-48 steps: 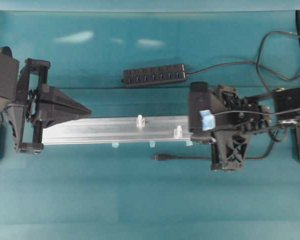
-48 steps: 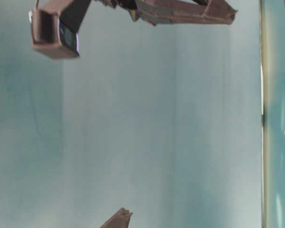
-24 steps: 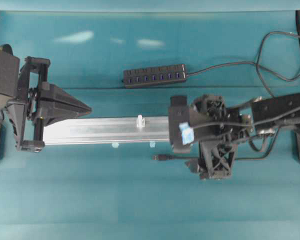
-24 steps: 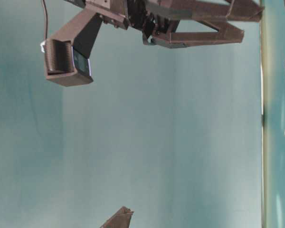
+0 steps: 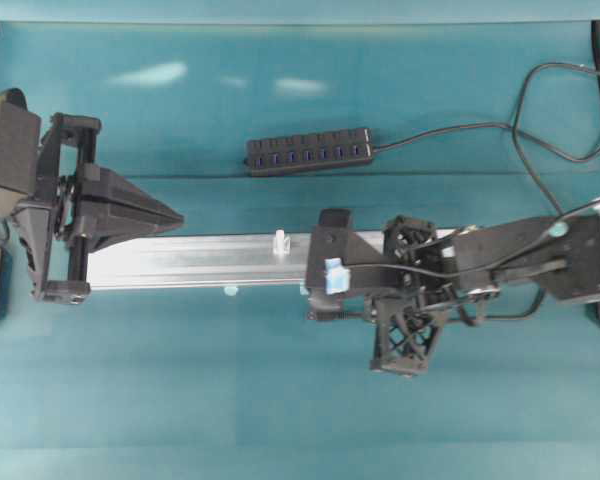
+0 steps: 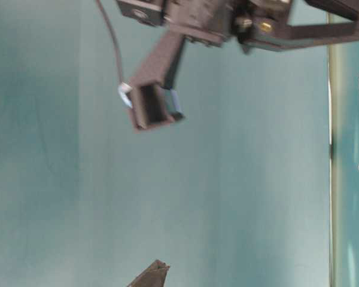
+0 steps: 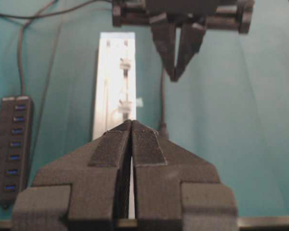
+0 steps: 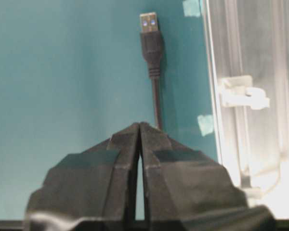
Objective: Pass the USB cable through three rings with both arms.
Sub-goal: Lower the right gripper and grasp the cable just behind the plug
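Right claw (image 8: 138,126) closed over the USB cable (image 8: 154,72) just beside the rail (image 5: 200,260); it grips nothing. Left claw (image 7: 131,124) closed, empty, at the rail's end.

Black multi-port hub bar (image 5: 309,151) on teal tabletop (image 5: 180,380), pale blue tape tabs (image 5: 230,291) nearby.

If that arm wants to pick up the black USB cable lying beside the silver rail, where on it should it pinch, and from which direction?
Probably on the thin cord just behind the plug of the USB cable, from above. It lies flat on the table beside the rail, plug pointing away from the right gripper, whose tips are shut just over the cord. A pinch across the cord there would leave the plug free for threading.
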Action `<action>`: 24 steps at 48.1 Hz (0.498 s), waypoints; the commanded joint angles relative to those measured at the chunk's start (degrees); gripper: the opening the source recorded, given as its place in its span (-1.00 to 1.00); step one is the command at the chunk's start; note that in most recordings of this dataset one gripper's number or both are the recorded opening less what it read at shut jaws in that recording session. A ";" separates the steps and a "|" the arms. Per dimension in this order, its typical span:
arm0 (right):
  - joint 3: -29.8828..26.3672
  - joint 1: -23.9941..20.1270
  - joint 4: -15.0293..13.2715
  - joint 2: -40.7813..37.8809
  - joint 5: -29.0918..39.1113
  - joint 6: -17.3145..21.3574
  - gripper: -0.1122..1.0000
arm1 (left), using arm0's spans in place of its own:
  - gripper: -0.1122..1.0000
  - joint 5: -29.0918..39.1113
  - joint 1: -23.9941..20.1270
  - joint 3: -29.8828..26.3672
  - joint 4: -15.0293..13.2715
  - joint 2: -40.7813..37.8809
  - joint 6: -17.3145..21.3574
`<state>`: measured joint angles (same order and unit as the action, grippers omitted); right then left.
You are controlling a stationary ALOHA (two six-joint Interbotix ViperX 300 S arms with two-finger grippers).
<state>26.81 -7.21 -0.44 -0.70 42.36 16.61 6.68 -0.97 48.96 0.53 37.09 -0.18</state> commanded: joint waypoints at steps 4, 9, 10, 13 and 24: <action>-1.49 -0.18 0.00 -0.97 -0.88 1.41 -0.98 | -0.76 -0.26 -0.09 -0.62 0.18 0.18 -0.09; -1.23 -0.18 -0.18 -1.49 -0.97 1.32 -0.96 | -0.76 -0.26 -0.09 -0.62 0.18 0.26 -0.09; -1.23 -0.18 -0.26 -1.58 -0.97 1.32 -0.95 | -0.76 -0.18 -0.09 -0.62 0.09 0.26 -0.09; -0.97 -0.18 -0.26 -1.93 -1.05 1.14 -0.91 | -0.76 -0.18 -0.09 -0.62 0.09 0.26 -0.09; -0.44 -0.18 -0.44 -3.43 -2.46 0.97 -0.59 | -0.76 -0.26 -0.09 -0.26 0.09 0.26 -0.09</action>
<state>26.63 -7.21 -0.70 -4.13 40.61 17.40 6.77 -0.97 49.39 0.53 37.09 -0.18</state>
